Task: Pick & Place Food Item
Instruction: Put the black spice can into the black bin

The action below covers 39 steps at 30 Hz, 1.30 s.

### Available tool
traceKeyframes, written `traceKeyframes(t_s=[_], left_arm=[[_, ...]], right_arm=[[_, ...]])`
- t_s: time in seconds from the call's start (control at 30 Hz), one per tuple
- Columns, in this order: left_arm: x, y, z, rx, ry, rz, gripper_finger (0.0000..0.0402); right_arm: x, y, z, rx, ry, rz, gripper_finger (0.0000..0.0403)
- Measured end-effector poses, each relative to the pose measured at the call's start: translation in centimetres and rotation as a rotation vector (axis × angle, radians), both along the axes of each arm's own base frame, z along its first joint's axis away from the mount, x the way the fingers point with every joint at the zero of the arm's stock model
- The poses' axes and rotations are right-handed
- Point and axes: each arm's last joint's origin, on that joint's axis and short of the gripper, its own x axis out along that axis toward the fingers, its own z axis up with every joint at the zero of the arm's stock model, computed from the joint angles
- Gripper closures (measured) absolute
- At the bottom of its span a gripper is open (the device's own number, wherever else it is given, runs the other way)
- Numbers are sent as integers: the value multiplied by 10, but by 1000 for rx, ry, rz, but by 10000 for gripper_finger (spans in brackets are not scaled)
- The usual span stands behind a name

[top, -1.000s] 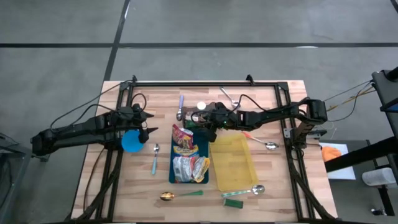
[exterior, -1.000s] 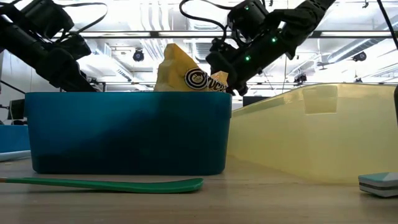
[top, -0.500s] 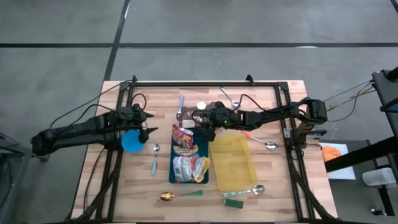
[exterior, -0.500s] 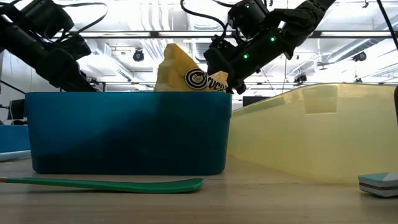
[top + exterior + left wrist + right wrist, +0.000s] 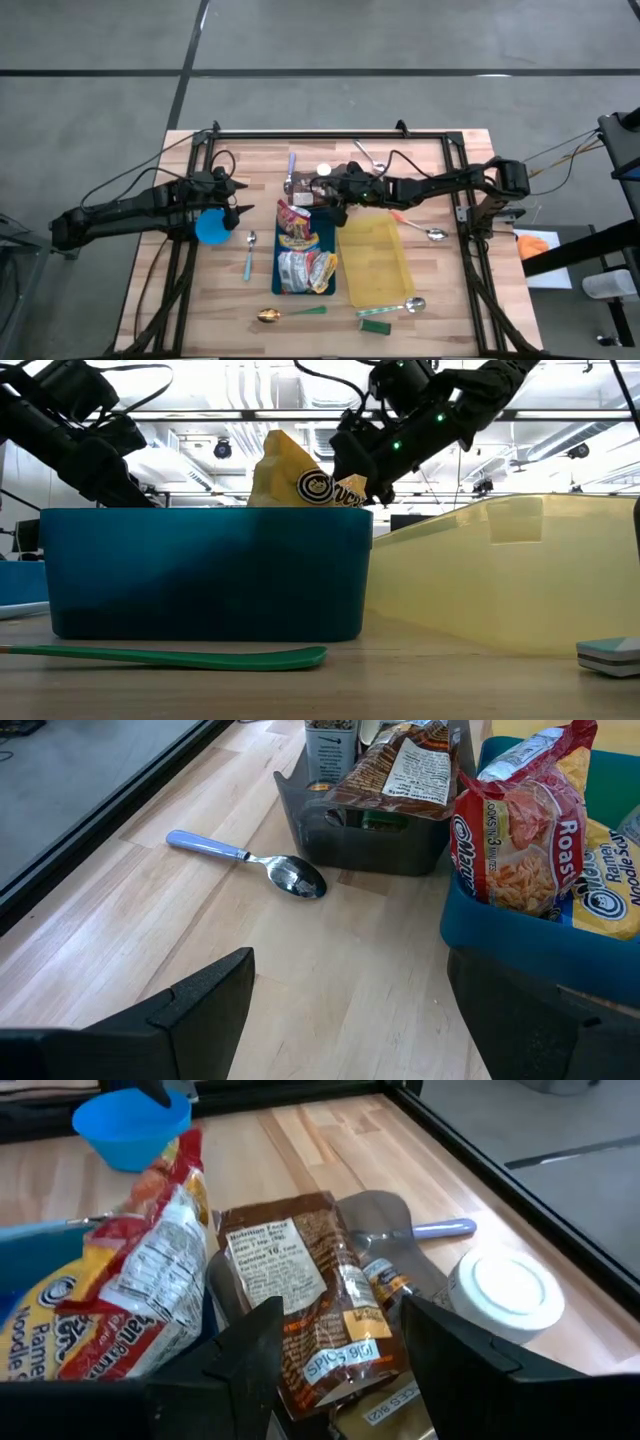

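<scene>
Two arms over the wooden table (image 5: 440, 300), right gripper (image 5: 335, 205) above a brown food packet (image 5: 310, 1305), empty.
Right gripper: fingers (image 5: 245, 1345) parted, nothing between them, hovering just above the brown packet, which stands in a dark grey bin (image 5: 370, 845) at the far end of the blue bin (image 5: 205, 575). Blue bin holds ramen noodle packs (image 5: 297, 245), the red one (image 5: 525, 835) upright at the end nearest the grey bin. Yellow tray (image 5: 375, 262) just beside the blue bin, on the right arm's side. White-lidded jar (image 5: 503, 1288) and a blue-handled spoon (image 5: 250, 865) lie near the grey bin. Left gripper (image 5: 238, 200) wide open, empty, next to a blue bowl (image 5: 212, 227), apart from the bins. Green-handled spoon (image 5: 170, 655) lies on the table in front of the blue bin.
</scene>
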Motion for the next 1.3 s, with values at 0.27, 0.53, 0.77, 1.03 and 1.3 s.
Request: traceKeyframes(t_s=[0.27,0.53,0.77,1.03,1.3], left_arm=[[0,0,0,0,0,0,66],[0,0,0,0,0,0,66],[0,0,0,0,0,0,66],[0,0,0,0,0,0,66],[0,0,0,0,0,0,66]], right_arm=[[-15,11,27,-29,-13,-17,202],[-19,20,29,-72,35,-7,202],[-19,18,25,-123,73,-33,202],[-26,17,24,-196,167,-60,202],[-33,15,20,-238,245,-130,202]])
